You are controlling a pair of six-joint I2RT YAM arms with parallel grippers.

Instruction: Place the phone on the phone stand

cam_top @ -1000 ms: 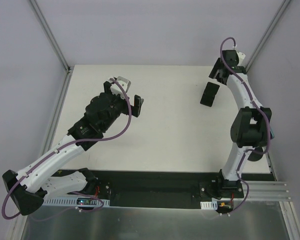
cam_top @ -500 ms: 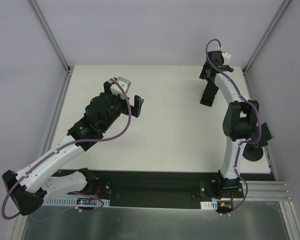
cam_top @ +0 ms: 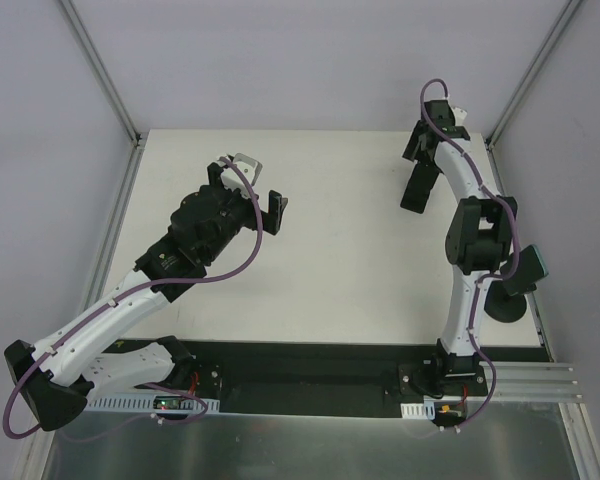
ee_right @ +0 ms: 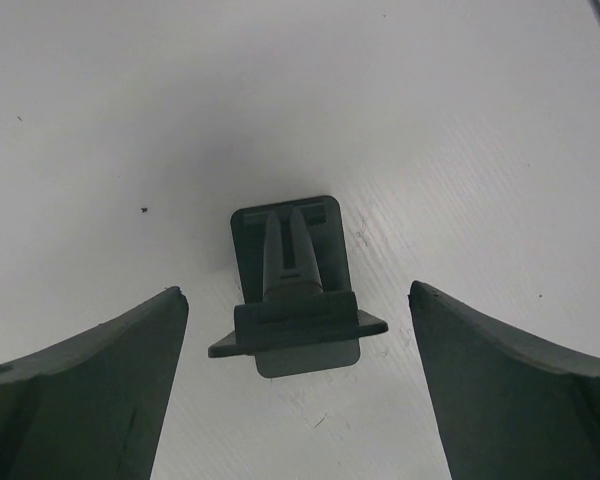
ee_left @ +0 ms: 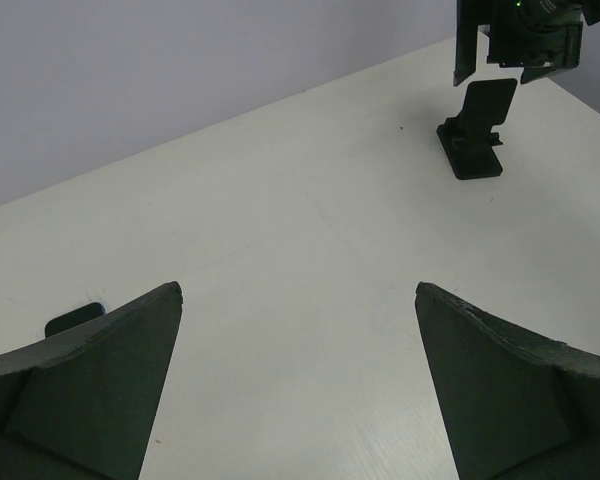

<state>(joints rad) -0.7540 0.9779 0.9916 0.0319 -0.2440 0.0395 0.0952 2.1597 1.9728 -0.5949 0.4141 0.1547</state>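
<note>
The phone stand (cam_top: 417,187) is small and matte black and stands on the white table (cam_top: 330,270) at the back right. In the right wrist view the phone stand (ee_right: 290,240) lies between my fingers, its back plate tilted up. My right gripper (cam_top: 426,148) (ee_right: 296,290) hangs open just above it, not touching. My left gripper (cam_top: 252,188) (ee_left: 298,287) is open and empty at the left middle, over bare table. The stand also shows far off in the left wrist view (ee_left: 477,135). I cannot make out the phone; a small dark sliver (ee_left: 75,318) peeks out beside my left finger.
Grey walls and metal frame posts (cam_top: 100,70) close in the table at the back and sides. A black strip (cam_top: 310,375) with the arm bases runs along the near edge.
My right gripper has swung left and now sits over the phone stand. The left arm has not moved.
</note>
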